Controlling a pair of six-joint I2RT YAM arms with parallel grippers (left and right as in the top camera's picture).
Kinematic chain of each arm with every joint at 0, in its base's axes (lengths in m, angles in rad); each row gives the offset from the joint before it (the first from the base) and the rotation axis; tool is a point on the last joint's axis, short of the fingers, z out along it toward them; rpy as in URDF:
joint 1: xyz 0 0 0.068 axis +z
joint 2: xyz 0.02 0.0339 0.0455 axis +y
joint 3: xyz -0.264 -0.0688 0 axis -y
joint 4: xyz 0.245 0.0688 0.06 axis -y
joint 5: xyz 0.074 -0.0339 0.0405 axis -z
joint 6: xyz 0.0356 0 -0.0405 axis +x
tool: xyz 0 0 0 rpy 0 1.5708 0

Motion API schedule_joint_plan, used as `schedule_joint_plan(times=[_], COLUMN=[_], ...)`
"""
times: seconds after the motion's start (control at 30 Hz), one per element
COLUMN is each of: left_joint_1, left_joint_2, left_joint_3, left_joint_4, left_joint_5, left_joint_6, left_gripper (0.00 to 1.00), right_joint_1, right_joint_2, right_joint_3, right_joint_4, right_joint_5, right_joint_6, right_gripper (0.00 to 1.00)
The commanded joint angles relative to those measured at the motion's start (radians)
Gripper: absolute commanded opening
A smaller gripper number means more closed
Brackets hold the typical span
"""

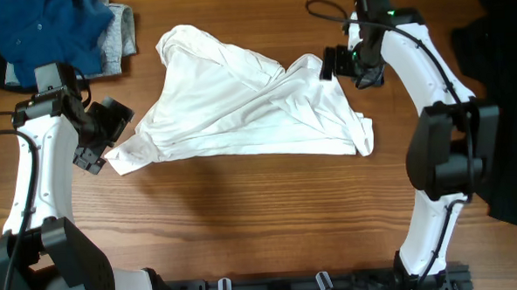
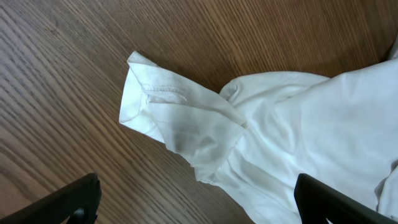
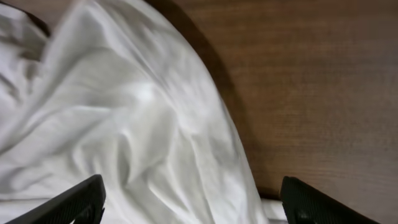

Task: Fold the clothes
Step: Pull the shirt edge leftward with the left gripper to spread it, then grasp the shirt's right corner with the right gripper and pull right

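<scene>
Overhead view: the white T-shirt (image 1: 239,102) lay crumpled at the middle of the wooden table (image 1: 244,220), slightly toward the far edge, spread wide from left to right with no lettering showing.

Left arm rose from the near-left corner and bent in toward the shirt. The left gripper (image 1: 104,143) sat just beside the shirt's left sleeve (image 1: 126,156). In the left wrist view its fingers (image 2: 74,202) stood wide apart with nothing held; the sleeve lay flat on the wood ahead of them, its hem folded over.

Right arm rose from the near right, arched far and curled back left. The right gripper (image 1: 332,63) sat at the shirt's far-right corner, over the cloth. In the right wrist view its fingers (image 3: 74,202) were also spread wide, with rumpled white cloth beneath them; contact could not be told.

Edges: the shirt's near hem ran roughly straight from left to right. A blue garment (image 1: 52,27) and a grey garment (image 1: 124,33) were heaped at the far-left corner, near the left arm. A black garment (image 1: 506,108) lay along the right edge, behind the right arm. Bare wood stretched across the near half, between the two arm bases.
</scene>
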Motion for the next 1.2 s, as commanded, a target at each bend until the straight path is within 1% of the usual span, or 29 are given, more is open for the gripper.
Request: schedule_joint_plan(times=[0.0, 0.03, 0.1, 0.17, 0.23, 0.3, 0.37, 0.5, 0.63, 0.73, 0.93, 1.0, 1.03, 1.17], left_joint_1=[-0.002, -0.002, -0.002, -0.002, -0.002, -0.002, -0.002, -0.002, -0.002, -0.002, -0.002, -0.002, -0.002, -0.002], left_joint_2=[-0.008, -0.008, -0.008, -0.008, -0.008, -0.008, -0.008, -0.008, -0.008, -0.008, -0.008, -0.008, -0.008, -0.008], left_joint_3=[0.006, 0.006, 0.006, 0.006, 0.006, 0.006, 0.006, 0.006, 0.006, 0.006, 0.006, 0.006, 0.006, 0.006], left_joint_4=[-0.004, -0.005, -0.007, -0.007, -0.006, -0.006, -0.003, -0.003, -0.003, -0.003, 0.008, 0.009, 0.009, 0.008], left_joint_5=[-0.017, -0.017, -0.016, -0.016, -0.017, -0.017, -0.017, -0.017, -0.017, -0.017, -0.017, -0.017, -0.017, -0.017], left_joint_6=[0.009, 0.009, 0.008, 0.008, 0.008, 0.009, 0.009, 0.009, 0.009, 0.009, 0.009, 0.009, 0.009, 0.009], left_gripper=[0.99, 1.0, 1.0, 1.0, 1.0, 1.0, 1.0, 1.0, 1.0, 1.0, 1.0, 1.0, 1.0, 1.0], right_joint_1=[0.0, 0.002, 0.006, 0.009, 0.01, 0.01, 0.01, 0.01, 0.01, 0.01, 0.01, 0.01, 0.01, 0.01], right_joint_2=[0.018, 0.02, 0.021, 0.021, 0.021, 0.021, 0.021, 0.021, 0.021, 0.021, 0.021, 0.021, 0.021, 0.021], right_joint_3=[-0.007, -0.007, -0.007, -0.007, -0.007, -0.007, -0.008, -0.039, -0.12, -0.175, -0.228, -0.229, -0.229, -0.229], right_joint_4=[-0.07, -0.103, -0.172, -0.237, -0.319, -0.357, -0.385, -0.396, -0.35, -0.331, -0.323, -0.319, -0.312, -0.293], right_joint_5=[0.044, 0.044, 0.045, 0.059, 0.141, 0.202, 0.219, 0.216, 0.216, 0.216, 0.216, 0.216, 0.216, 0.216], right_joint_6=[0.013, 0.024, 0.027, 0.028, 0.072, 0.1, 0.101, 0.099, 0.101, 0.102, 0.106, 0.106, 0.106, 0.109], right_gripper=[0.78, 0.75, 0.73, 0.73, 0.73, 0.73, 0.74, 0.74, 0.73, 0.68, 0.67, 0.61, 0.55, 0.38])
